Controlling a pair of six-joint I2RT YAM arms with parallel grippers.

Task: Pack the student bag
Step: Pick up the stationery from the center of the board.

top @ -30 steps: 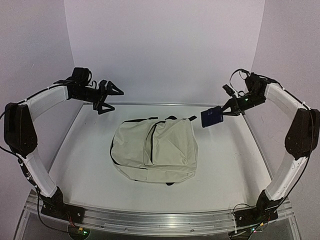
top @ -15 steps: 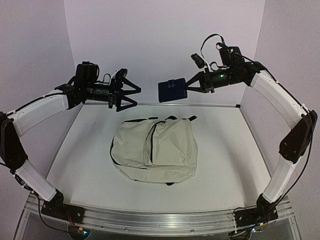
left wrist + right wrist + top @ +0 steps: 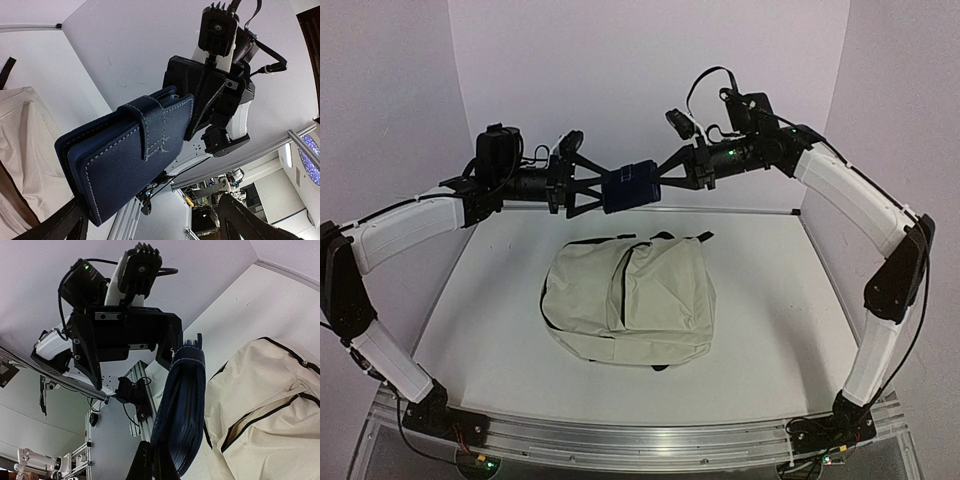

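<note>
Evidently a handover is under way: the right jaws are clamped tight on one end of a navy-blue stitched leather wallet, carried in the air at twelve o'clock of the soft cream-beige fabric student bag. From ten o'clock the left jaws stand wide apart astride the wallet's free end, not yet gripping it. The bag lies flat mid-desk, its black zipper partly open, so passing the wallet over probably frees an arm to open it further.

A robotics lab: white-walled enclosure around a white table, aluminium rail along its near edge.
</note>
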